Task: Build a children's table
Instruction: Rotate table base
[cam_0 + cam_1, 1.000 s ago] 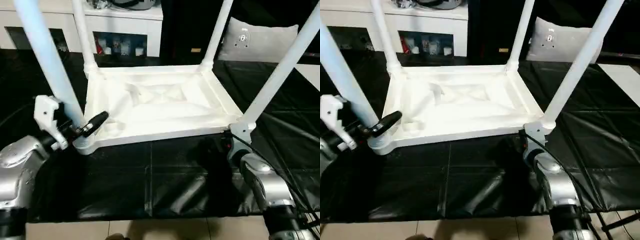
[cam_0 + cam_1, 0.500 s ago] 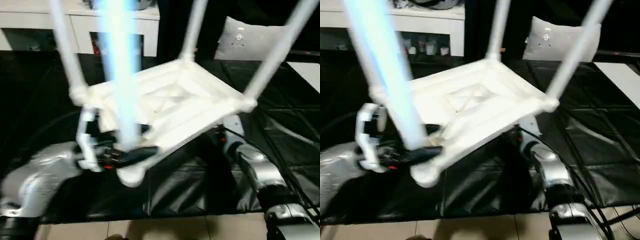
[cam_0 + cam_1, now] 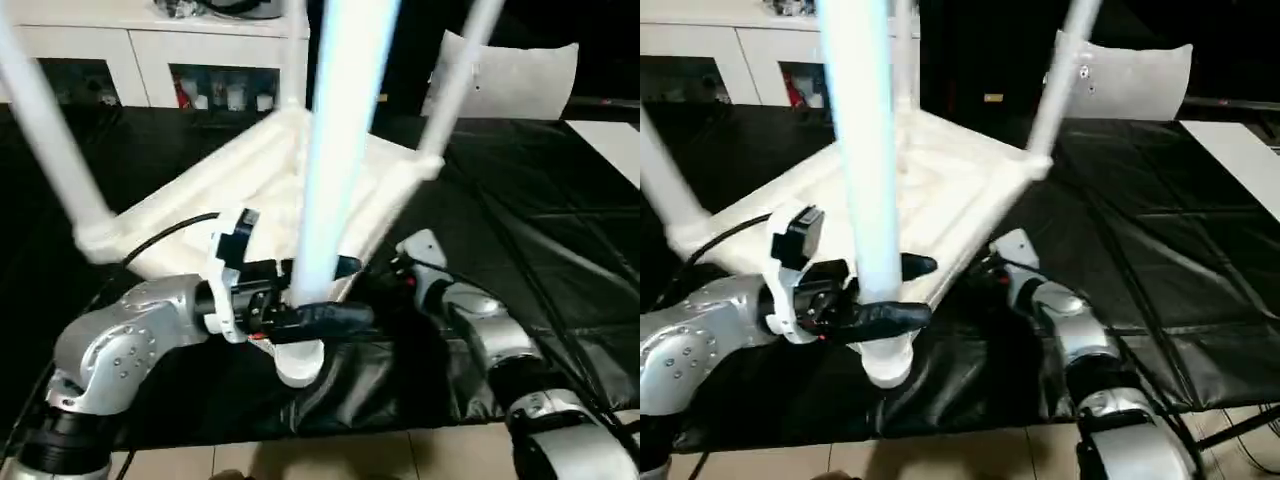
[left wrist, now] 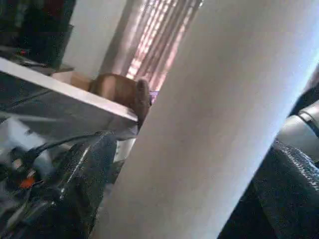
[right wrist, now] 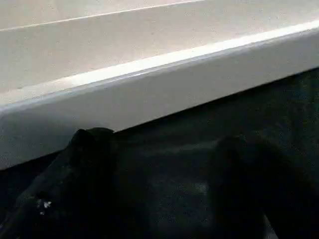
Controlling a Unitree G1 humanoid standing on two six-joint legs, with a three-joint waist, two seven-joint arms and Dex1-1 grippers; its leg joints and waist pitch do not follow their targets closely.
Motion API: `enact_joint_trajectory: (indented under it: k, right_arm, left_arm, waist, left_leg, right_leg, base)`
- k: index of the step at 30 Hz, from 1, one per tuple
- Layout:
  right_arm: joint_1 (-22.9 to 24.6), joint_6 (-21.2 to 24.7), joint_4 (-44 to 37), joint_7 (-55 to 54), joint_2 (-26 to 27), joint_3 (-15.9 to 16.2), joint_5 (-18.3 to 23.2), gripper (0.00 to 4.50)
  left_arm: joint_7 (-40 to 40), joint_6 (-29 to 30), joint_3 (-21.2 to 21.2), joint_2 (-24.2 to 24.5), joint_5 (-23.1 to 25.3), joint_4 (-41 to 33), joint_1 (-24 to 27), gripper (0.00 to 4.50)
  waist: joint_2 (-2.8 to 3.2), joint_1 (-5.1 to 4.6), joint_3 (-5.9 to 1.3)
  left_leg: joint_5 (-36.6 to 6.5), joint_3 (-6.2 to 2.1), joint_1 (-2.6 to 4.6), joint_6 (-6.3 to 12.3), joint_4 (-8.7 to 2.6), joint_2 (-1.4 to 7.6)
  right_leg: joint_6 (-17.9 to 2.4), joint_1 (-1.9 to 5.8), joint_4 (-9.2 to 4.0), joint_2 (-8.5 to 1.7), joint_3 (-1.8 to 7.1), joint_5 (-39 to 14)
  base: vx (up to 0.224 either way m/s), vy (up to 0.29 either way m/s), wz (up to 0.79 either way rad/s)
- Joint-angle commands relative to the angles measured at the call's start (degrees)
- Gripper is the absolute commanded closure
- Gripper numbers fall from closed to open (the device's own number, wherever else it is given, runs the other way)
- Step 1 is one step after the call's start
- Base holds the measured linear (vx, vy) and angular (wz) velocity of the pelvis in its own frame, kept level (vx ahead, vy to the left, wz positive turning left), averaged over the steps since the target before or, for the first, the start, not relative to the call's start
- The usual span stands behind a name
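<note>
The children's table [image 3: 200, 200] lies upside down on the black sheet, all white, turned so one corner points at me. Its legs stand up: the near leg [image 3: 340, 120], a left leg [image 3: 50, 130], and two far ones [image 3: 460, 70]. My left gripper [image 3: 355, 290] is shut on the near leg just above its corner socket [image 3: 298, 362], one black finger in front and one behind. In the left wrist view the leg [image 4: 219, 119] sits between the fingers. My right gripper [image 5: 164, 139] stands open, low beside the table's right edge [image 5: 159, 94], with nothing between its fingers.
A white cabinet with dark glass doors [image 3: 140, 60] runs along the back. A white cushion-like panel [image 3: 510, 75] leans at the back right. A black sheet [image 3: 560, 220] covers the work table, with pale tiles [image 3: 350, 460] at the near edge and a white board [image 3: 610, 140] at far right.
The table has swung round on the sheet: the corner held by my left gripper moved right and nearer, to the middle. My left arm went with it, and the right-hand corner moved away.
</note>
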Motion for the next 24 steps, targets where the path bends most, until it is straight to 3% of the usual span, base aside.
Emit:
enact_joint_trajectory:
  k: [1, 2, 4, 5, 8, 9, 10, 16, 18, 22, 23, 24]
  right_arm:
    - [-1.9, -2.0, 0.0, 2.6, 3.3, 3.1, 0.0, 0.00]
    - [-1.9, -2.2, 0.1, 2.6, 3.4, 3.1, -0.1, 0.00]
    - [-2.7, -3.2, 2.0, 2.1, 4.3, 3.0, -0.4, 0.00]
    - [-2.9, -3.5, 2.6, 1.6, 4.6, 2.8, -0.5, 0.00]
    - [-3.1, -4.1, 3.5, 1.0, 4.8, 2.1, -0.6, 0.00]
    - [-3.1, -4.4, 3.8, 0.6, 4.7, 1.7, -0.7, 0.00]
    - [-3.1, -4.5, 3.9, 0.4, 4.7, 1.6, -0.7, 0.00]
    - [-2.8, -5.4, 5.6, -2.4, 2.9, -0.8, -0.3, 0.00]
    - [-2.1, -5.6, 5.7, -4.3, 1.6, -2.3, 0.0, 0.00]
    - [-1.2, -5.7, 5.3, -5.1, -0.3, -4.8, 1.6, 0.00]
    - [-0.3, -5.1, 4.1, -3.6, -1.6, -7.2, 4.0, 0.00]
    - [0.1, -5.1, 3.4, -2.8, -2.2, -7.8, 4.7, 0.00]
  left_arm:
    - [-0.8, -0.4, -3.5, -2.4, -0.4, -0.9, -1.8, 0.06]
    - [-0.7, -0.6, -3.6, -2.6, -0.2, -0.7, -2.0, 0.06]
    - [3.5, -5.7, -4.0, -6.6, 5.5, 4.0, -4.4, 0.06]
    - [5.4, -8.1, -4.2, -8.3, 7.9, 6.2, -5.7, 0.06]
    - [7.6, -10.9, -4.5, -10.4, 10.6, 8.7, -7.3, 0.06]
    - [8.9, -12.8, -4.7, -11.8, 12.1, 9.8, -8.1, 0.06]
    - [9.5, -13.3, -4.7, -12.3, 12.6, 10.2, -8.3, 0.06]
    - [13.4, -18.0, -5.2, -17.4, 16.5, 14.0, -10.1, 0.06]
    - [15.4, -21.6, -7.0, -19.1, 20.5, 15.5, -10.3, 0.06]
    - [14.7, -24.2, -9.2, -17.8, 24.8, 17.0, -9.8, 0.06]
    - [11.0, -23.6, -10.6, -14.4, 25.9, 17.3, -9.1, 0.06]
    - [9.4, -23.4, -10.9, -13.0, 26.0, 17.2, -8.7, 0.06]
  waist:
    - [0.95, 0.47, -3.56]
    - [0.95, 0.44, -3.57]
    - [1.17, 0.31, -3.47]
    - [1.03, 0.17, -3.46]
    - [1.19, 0.03, -3.51]
    - [1.57, -0.02, -3.53]
    - [1.43, -0.04, -3.56]
    - [1.23, 1.05, -3.81]
    - [1.32, 1.06, -3.75]
    - [1.31, 1.33, -3.71]
    - [1.40, 1.52, -3.68]
    - [1.93, 1.84, -3.67]
  left_leg:
    - [-4.0, -1.04, 0.68, 0.86, -3.67, 3.62]
    - [-4.0, -1.06, 0.69, 0.80, -3.67, 3.63]
    - [-5.0, -1.03, 0.90, 0.76, -3.66, 3.71]
    - [-5.6, -1.08, 0.67, 0.71, -3.72, 3.73]
    - [-6.8, -1.30, 0.59, 0.29, -3.85, 3.76]
    - [-7.2, -1.37, 0.66, 0.36, -3.79, 3.82]
    - [-7.3, -1.25, 0.79, 0.42, -3.77, 3.90]
    - [-4.7, -1.20, 0.71, 2.00, -3.57, 3.90]
    - [-4.7, -1.25, 0.66, 2.71, -3.55, 3.96]
    - [-5.6, -1.24, 0.75, 3.01, -3.59, 4.00]
    - [-6.1, -1.17, 0.85, 3.16, -3.58, 3.96]
    - [-5.6, -1.29, 0.75, 3.24, -3.55, 3.89]
  right_leg:
    - [-17.0, 2.75, -3.35, -4.94, 2.91, 4.4]
    - [-17.0, 2.76, -3.37, -4.94, 2.92, 4.4]
    - [-17.0, 2.55, -3.67, -5.00, 2.94, 3.5]
    - [-16.8, 2.82, -3.79, -5.04, 2.95, 2.4]
    - [-16.1, 2.90, -3.82, -5.12, 2.93, 1.4]
    - [-16.3, 2.80, -3.88, -5.25, 2.92, 1.1]
    - [-16.4, 2.70, -4.02, -5.16, 2.92, 1.3]
    - [-17.2, 2.86, -3.52, -5.25, 2.88, 6.0]
    - [-17.2, 2.86, -3.67, -5.24, 2.82, 6.4]
    - [-16.8, 2.79, -3.81, -5.33, 2.80, 4.6]
    - [-16.4, 2.71, -3.93, -5.32, 2.84, 3.5]
    - [-16.1, 2.73, -3.77, -5.33, 2.83, 3.4]
  base:
    - [0.000, 0.000, 0.00]
    - [0.000, 0.000, 0.00]
    - [0.000, 0.000, 0.00]
    - [0.000, 0.000, 0.00]
    - [0.000, 0.000, 0.00]
    - [0.000, 0.000, 0.00]
    - [0.000, 0.000, 0.00]
    - [0.000, 0.000, 0.00]
    - [0.000, 0.000, 0.00]
    - [0.000, 0.000, 0.00]
    - [0.000, 0.000, 0.00]
    - [0.000, 0.000, 0.00]
